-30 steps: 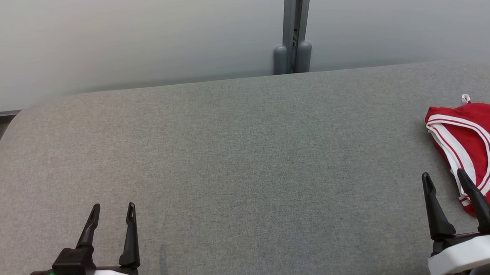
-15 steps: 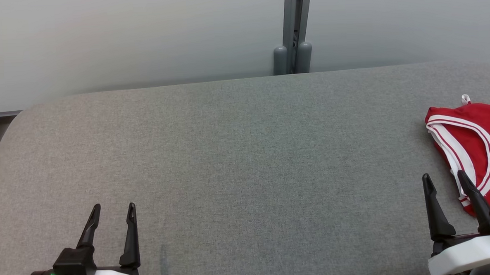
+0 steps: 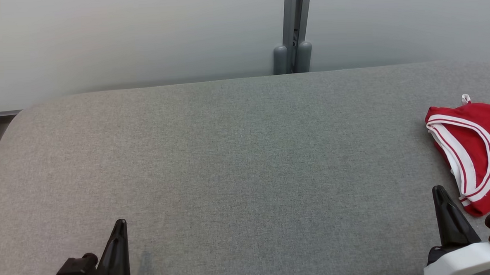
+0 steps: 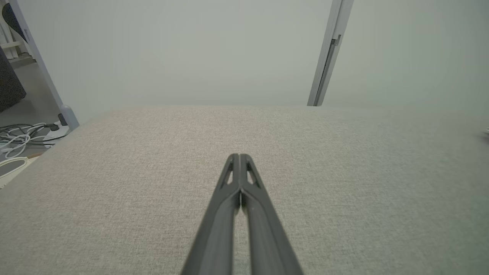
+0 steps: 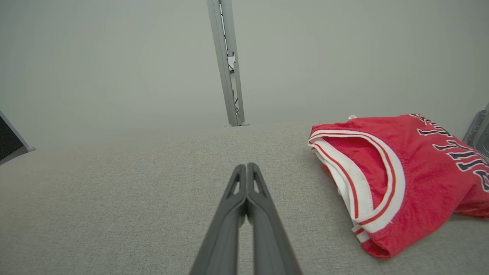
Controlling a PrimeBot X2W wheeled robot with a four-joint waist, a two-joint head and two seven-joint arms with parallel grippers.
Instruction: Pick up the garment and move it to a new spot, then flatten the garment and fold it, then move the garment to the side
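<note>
Head view: grey fabric-covered table (image 3: 238, 162) across the whole foreground, rounded corner at far L. Pale wall (image 3: 141, 34) behind. Grey post (image 3: 293, 24) upright at table's far edge, two rounded stubs at its base.

The garment (image 3: 483, 139) is a red jersey w/ white-and-red striped trim, folded into a rough bundle at the R edge of the table, partly cut off by the frame. Small white tag pokes out on its far side. Trimmed opening faces table centre.

L gripper (image 3: 120, 222): low at bottom L, closed tight to a single dark point, nothing held. L wrist view agrees: the two fingers (image 4: 219, 221) meet at the tips, w/ a thin slit nearer the base, over bare fabric. Well apart from the garment, on the opposite side of the table. Cables (image 4: 23, 133) lie on the floor off the table's L edge.

R gripper (image 3: 439, 189): bottom R, likewise closed tight and empty. Tip sits near the garment's near hem, to its L. A strip of grey table shows between them, so apart, no contact. R wrist view: closed fingers (image 5: 225, 225) point up the table toward the post. The jersey lies to their R on the surface, trim curling open toward the gripper, dark lettering (image 5: 450, 149) w/ pale outline on its R part.

Neither gripper touches the table.
</note>
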